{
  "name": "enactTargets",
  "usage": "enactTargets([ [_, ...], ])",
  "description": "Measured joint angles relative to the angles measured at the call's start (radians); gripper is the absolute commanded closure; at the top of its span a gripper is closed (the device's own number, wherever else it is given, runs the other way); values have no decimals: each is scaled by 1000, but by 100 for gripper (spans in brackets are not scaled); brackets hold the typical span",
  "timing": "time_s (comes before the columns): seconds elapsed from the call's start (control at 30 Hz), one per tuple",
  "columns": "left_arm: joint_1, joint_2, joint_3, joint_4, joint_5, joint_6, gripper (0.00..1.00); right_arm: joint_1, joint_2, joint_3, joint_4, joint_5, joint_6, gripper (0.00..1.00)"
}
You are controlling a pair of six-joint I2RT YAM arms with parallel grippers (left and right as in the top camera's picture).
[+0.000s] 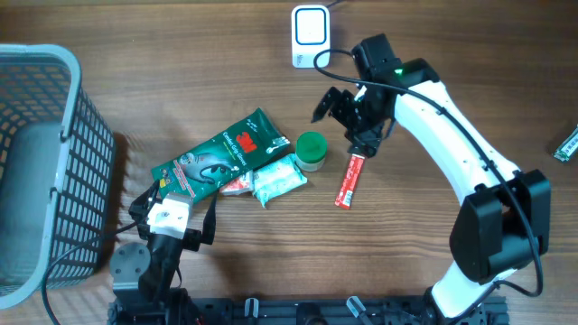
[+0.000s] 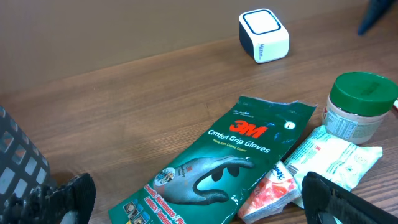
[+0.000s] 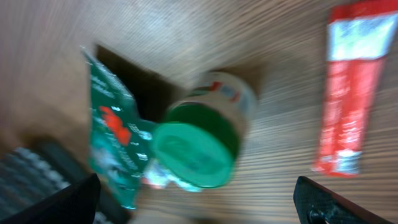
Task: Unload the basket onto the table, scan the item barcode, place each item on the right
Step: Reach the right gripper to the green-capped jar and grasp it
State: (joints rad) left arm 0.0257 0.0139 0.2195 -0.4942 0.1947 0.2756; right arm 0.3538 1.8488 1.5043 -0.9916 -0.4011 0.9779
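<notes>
A white box-shaped scanner (image 1: 310,32) (image 2: 264,36) stands at the far middle of the table. The items lie in a cluster: a green 3M gloves packet (image 1: 221,158) (image 2: 230,155) (image 3: 112,143), a jar with a green lid (image 1: 312,150) (image 2: 360,106) (image 3: 202,146), and a red stick packet (image 1: 349,181) (image 3: 348,93). My right gripper (image 1: 343,126) (image 3: 199,202) hovers open just above and beyond the jar, holding nothing; its view is blurred. My left gripper (image 1: 176,200) (image 2: 199,199) stands open at the near end of the gloves packet, empty. No barcode shows.
A white-and-teal tissue pack (image 1: 275,179) (image 2: 336,155) and an orange-red pack (image 1: 237,185) (image 2: 273,186) lie against the gloves packet and jar. A grey mesh basket (image 1: 41,162) (image 2: 18,168) fills the left side. A small green-and-white object (image 1: 566,143) lies at the right edge.
</notes>
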Motion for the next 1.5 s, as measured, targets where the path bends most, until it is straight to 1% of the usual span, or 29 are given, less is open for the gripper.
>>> enactTargets([
  [0.13,0,0,0,0,0,0,0,78,0,0,116,35,283,0],
  [0.2,0,0,0,0,0,0,0,124,6,0,124,77,381,0],
  [0.33,0,0,0,0,0,0,0,138,61,3,108,78,439,0],
  [0.43,0,0,0,0,0,0,0,137,61,4,108,76,444,0],
  [0.53,0,0,0,0,0,0,0,137,63,5,71,65,445,0],
  [0.6,0,0,0,0,0,0,0,137,66,5,143,11,411,0],
  [0.7,0,0,0,0,0,0,0,127,66,20,144,-51,344,0],
  [0.77,0,0,0,0,0,0,0,117,71,85,24,-44,309,0],
  [0.83,0,0,0,0,0,0,0,114,71,153,-110,11,288,0],
  [0.9,0,0,0,0,0,0,0,114,71,166,-126,81,260,0],
  [0.97,0,0,0,0,0,0,0,114,71,165,-93,138,223,0],
  [1.03,0,0,0,0,0,0,0,114,71,164,-92,191,227,0],
  [1.1,0,0,0,0,0,0,0,114,73,145,-89,223,292,0],
  [1.17,0,0,0,0,0,0,0,114,95,132,-90,221,330,0],
  [1.23,0,0,0,0,0,0,0,114,153,131,-71,211,348,0],
  [1.27,0,0,0,0,0,0,0,114,175,128,-66,201,350,5],
  [1.3,0,0,0,0,0,0,0,114,209,127,-58,183,350,14],
  [1.33,0,0,0,0,0,0,0,114,232,126,-58,167,352,22],
  [1.4,0,0,0,0,0,0,0,114,254,125,-59,146,346,32],
  [1.43,0,0,0,0,0,0,0,114,255,125,-58,137,331,43],
  [1.47,0,0,0,0,0,0,0,114,255,125,-60,132,307,47],
  [1.5,0,0,0,0,0,0,0,114,255,125,-66,124,282,48],
])
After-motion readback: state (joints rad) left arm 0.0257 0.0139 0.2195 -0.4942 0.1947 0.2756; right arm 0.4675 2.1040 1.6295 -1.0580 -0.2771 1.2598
